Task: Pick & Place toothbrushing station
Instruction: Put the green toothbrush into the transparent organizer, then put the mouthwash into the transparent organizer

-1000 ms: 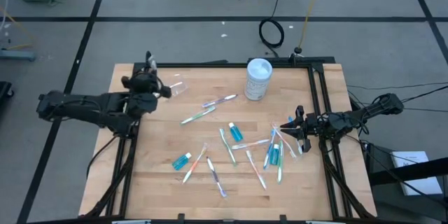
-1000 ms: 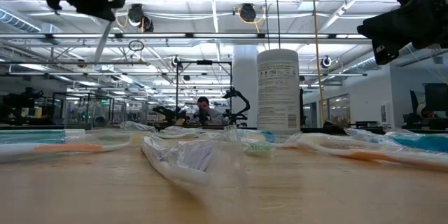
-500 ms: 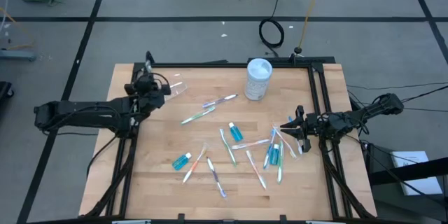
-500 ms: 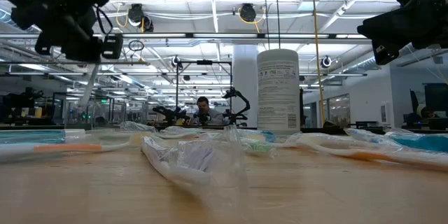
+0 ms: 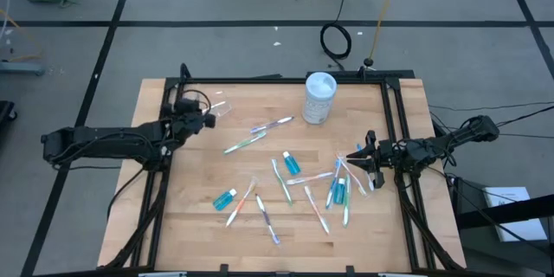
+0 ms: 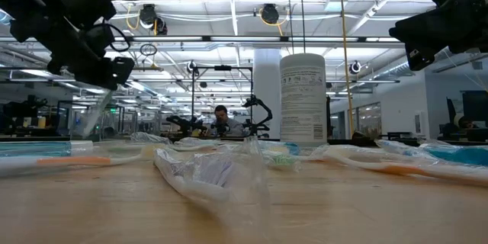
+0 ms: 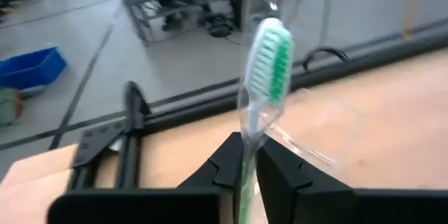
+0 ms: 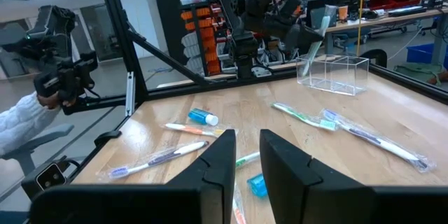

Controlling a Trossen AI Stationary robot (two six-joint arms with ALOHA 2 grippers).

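A wrapped green-bristled toothbrush [image 7: 269, 56] is pinched in the left gripper [image 5: 204, 119], just beside the clear box [image 5: 221, 108] at the table's [image 5: 381, 225] far-left corner; only the left wrist view shows the bristles. The right gripper [image 8: 244, 159] hovers narrowly parted over scattered toothbrushes [image 5: 338, 190] and small blue bottles.

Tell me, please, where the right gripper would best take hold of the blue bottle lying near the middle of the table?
Probably across the middle of the blue bottle, coming straight down from above. It lies flat on the table with bare wood along both long sides, so the jaws could close across its narrow width.
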